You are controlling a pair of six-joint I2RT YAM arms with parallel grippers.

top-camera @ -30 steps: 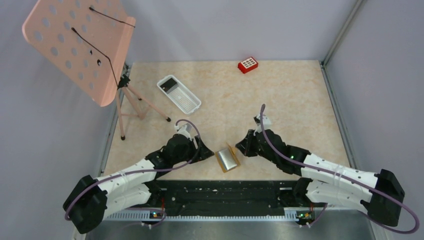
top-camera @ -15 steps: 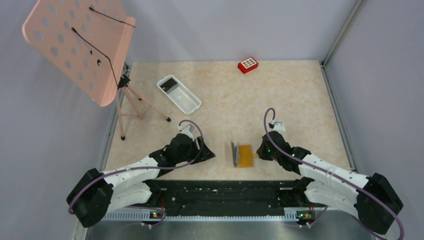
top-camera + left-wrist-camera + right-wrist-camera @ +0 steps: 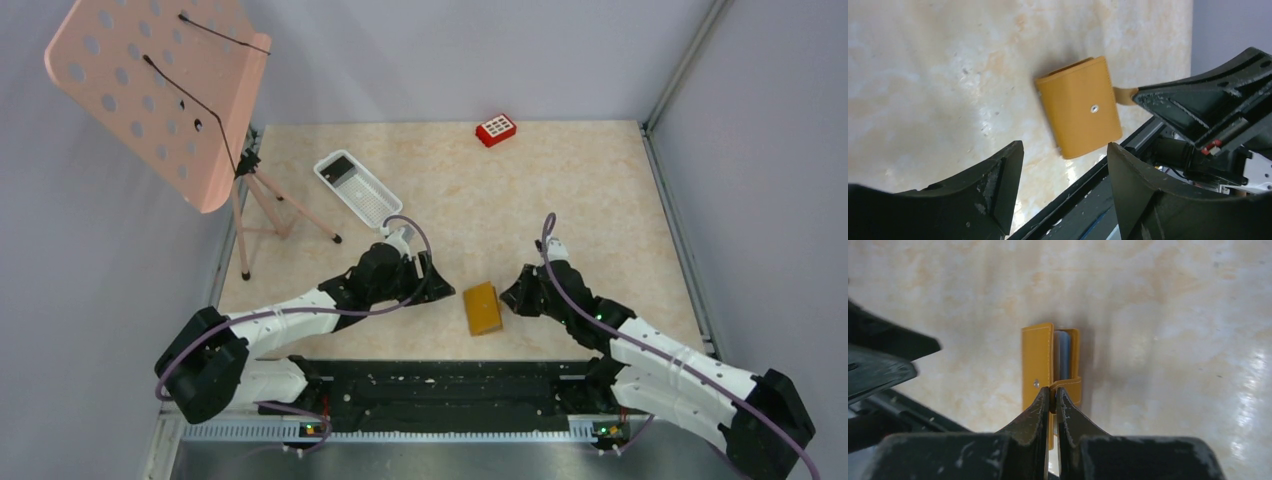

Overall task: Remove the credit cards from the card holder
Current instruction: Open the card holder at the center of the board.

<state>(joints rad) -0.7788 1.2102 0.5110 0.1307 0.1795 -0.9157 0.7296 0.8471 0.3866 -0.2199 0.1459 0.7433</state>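
Note:
The tan card holder (image 3: 483, 308) lies near the table's front edge with its cover up and its snap stud showing (image 3: 1093, 108). My right gripper (image 3: 1053, 392) is shut on the holder's strap tab (image 3: 1068, 385), at the holder's right side in the top view (image 3: 512, 298). Light blue sleeves (image 3: 1064, 352) show edge-on between the covers; any cards inside are hidden. My left gripper (image 3: 1064, 150) is open and empty, just left of the holder and apart from it (image 3: 435, 285). One dark credit card (image 3: 340, 167) lies in the white tray.
The white mesh tray (image 3: 372, 203) stands at the back left. A pink music stand (image 3: 160, 90) on a tripod fills the left edge. A small red block (image 3: 495, 129) sits at the back. The black base rail (image 3: 1108, 200) runs close in front of the holder.
The holder went from lying open, to standing on edge, to nearly closed with its cover up. My right gripper shifted right, holding the strap. My left gripper moved right and to the back, toward the holder.

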